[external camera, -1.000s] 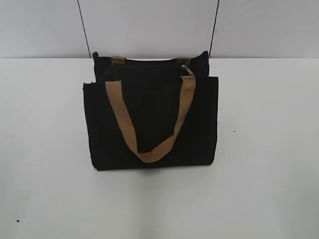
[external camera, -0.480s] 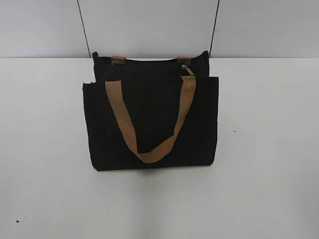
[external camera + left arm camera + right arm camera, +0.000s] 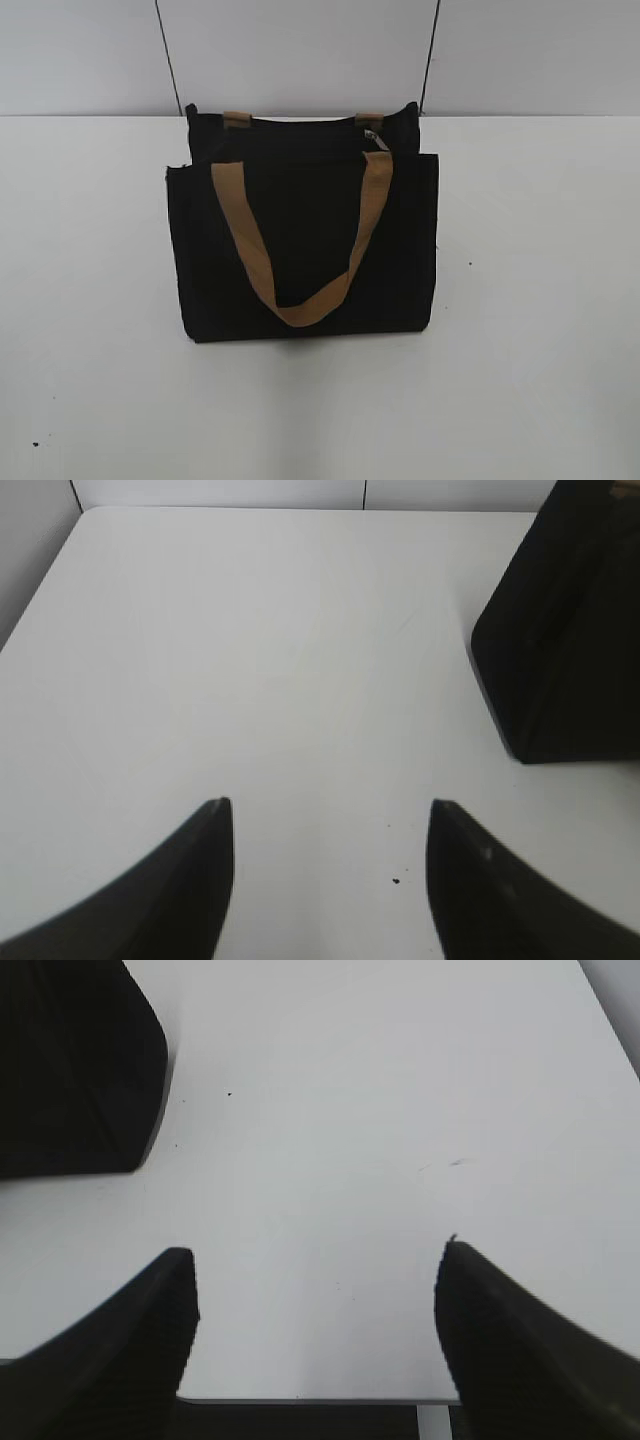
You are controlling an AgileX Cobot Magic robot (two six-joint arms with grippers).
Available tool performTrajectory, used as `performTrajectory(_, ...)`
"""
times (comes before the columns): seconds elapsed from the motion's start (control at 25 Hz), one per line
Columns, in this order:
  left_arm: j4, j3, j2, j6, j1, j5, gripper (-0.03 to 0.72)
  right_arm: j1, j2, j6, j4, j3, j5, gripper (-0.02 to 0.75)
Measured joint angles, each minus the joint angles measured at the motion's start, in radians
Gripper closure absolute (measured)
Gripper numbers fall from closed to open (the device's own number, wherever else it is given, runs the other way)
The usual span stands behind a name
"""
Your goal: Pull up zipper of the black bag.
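Standing upright mid-table: boxy black fabric bag (image 3: 305, 240) with tan webbing strap (image 3: 300, 250) hanging down its front | zipper (image 3: 378, 140) – silvery pull at top edge, right end | left gripper (image 3: 330, 825) – fingers spread, holding nothing, bag to its right | right gripper (image 3: 318, 1270) – fingers spread, holding nothing, bag to its left | white table (image 3: 540, 300).

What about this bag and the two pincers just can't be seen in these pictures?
- Zipper: exterior view, black on black; whether it is closed cannot be told. Only a tiny silvery pull shows.
- Bag inside and back: hidden by its own front.
- Left wrist view: bag cut off by the right edge.
- Right wrist view: bag cut off by the left edge.
- Left pincer and right pincer: absent from the exterior view; wrist views show only their tips, open.
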Motion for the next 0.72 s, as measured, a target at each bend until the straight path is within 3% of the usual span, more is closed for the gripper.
performTrajectory(0.72, 0.000, 0.000, 0.000, 0.000, -0.005, 0.000, 0.220, 0.000, 0.000, 0.000, 0.000, 0.000, 0.000, 0.173)
